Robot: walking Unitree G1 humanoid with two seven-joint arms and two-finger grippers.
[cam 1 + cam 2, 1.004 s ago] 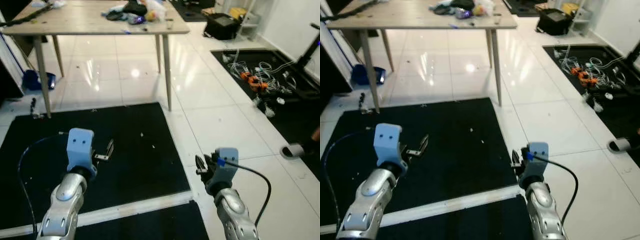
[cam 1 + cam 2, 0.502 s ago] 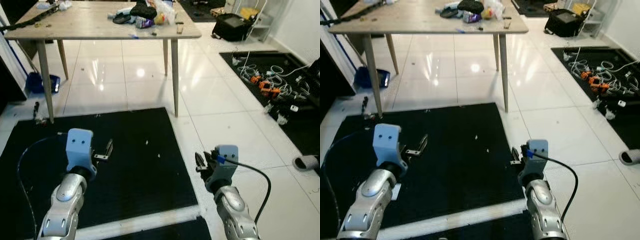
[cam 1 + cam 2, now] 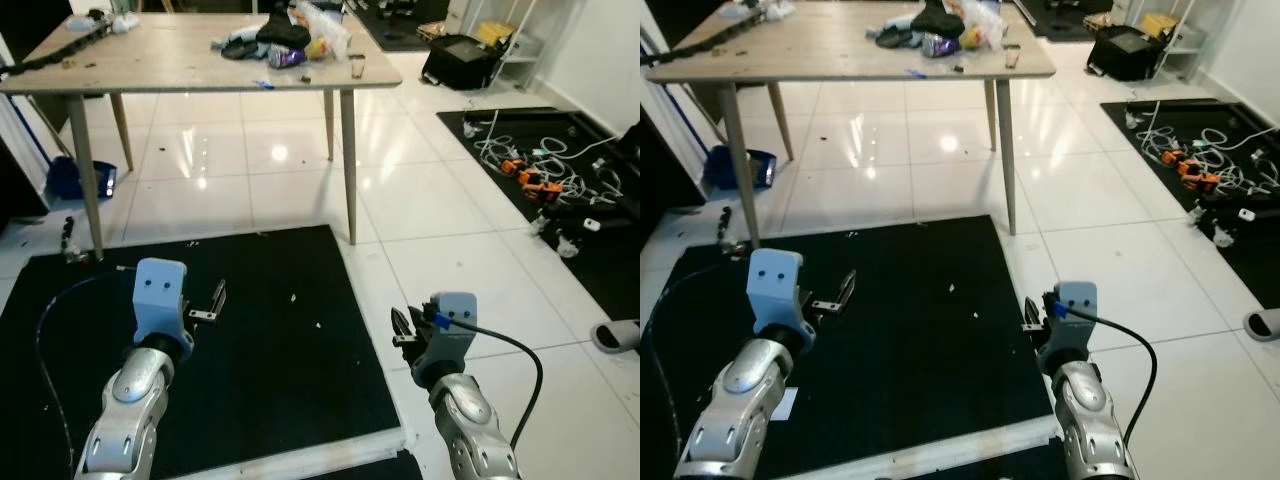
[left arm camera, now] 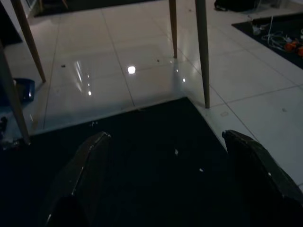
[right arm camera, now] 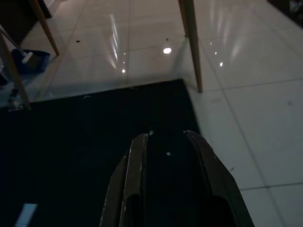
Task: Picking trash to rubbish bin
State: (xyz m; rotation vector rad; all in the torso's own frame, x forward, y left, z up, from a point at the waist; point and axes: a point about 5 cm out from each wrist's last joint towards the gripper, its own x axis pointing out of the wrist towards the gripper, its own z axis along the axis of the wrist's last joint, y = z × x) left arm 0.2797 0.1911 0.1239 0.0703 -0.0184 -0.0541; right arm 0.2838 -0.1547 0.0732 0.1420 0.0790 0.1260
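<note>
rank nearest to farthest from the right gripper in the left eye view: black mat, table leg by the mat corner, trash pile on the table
From the right gripper:
1. black mat, just beside it toward the robot's left.
2. table leg, ahead at the mat's far corner.
3. trash pile, up on the tabletop, farthest.

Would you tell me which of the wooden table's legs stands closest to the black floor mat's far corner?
The front right leg: it comes down on the white tiles just beyond the mat corner. The front left leg meets the mat's far edge further along, and the rear legs stand well behind.
</note>
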